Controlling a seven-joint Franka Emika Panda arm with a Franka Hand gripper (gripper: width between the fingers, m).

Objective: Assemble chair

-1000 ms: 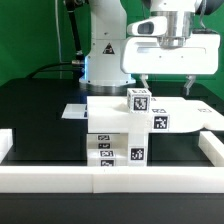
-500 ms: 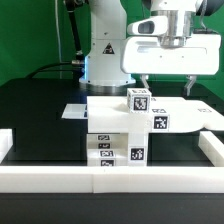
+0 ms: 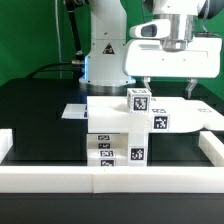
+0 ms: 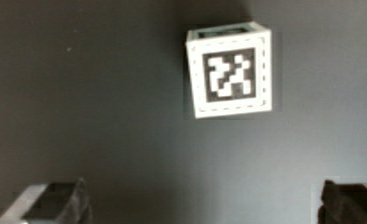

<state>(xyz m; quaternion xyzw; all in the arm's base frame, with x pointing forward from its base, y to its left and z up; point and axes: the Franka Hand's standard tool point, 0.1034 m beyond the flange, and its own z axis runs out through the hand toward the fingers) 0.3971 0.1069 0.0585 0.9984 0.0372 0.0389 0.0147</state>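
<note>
Chair parts: while the arm is hanging behind them, the white tagged blocks (image 3: 118,128) are sitting bunched together on the black bench (image 3: 40,110), pressed up against the white border rail (image 3: 110,176) that is running along the bench's near edge.
Stack: a broad slab is lying flat on top of lower tagged blocks, its long axis running along the near edge; 1 small cube (image 3: 139,99) is standing on it, tag facing the camera.
Far side: a thin white sheet (image 3: 75,111) is lying flat on the bench behind the stack.
Gripper: the gripper (image 3: 170,88) is hovering over the bare bench behind the stack, toward the exterior view's right, jaws standing wide apart and holding nothing.
Wrist view: 1 tagged white block (image 4: 228,72) is lying on the dark bench, its long axis pointing away from the 2 fingertips (image 4: 41,201), well apart from them.
Contact: nothing is touching the fingers.
</note>
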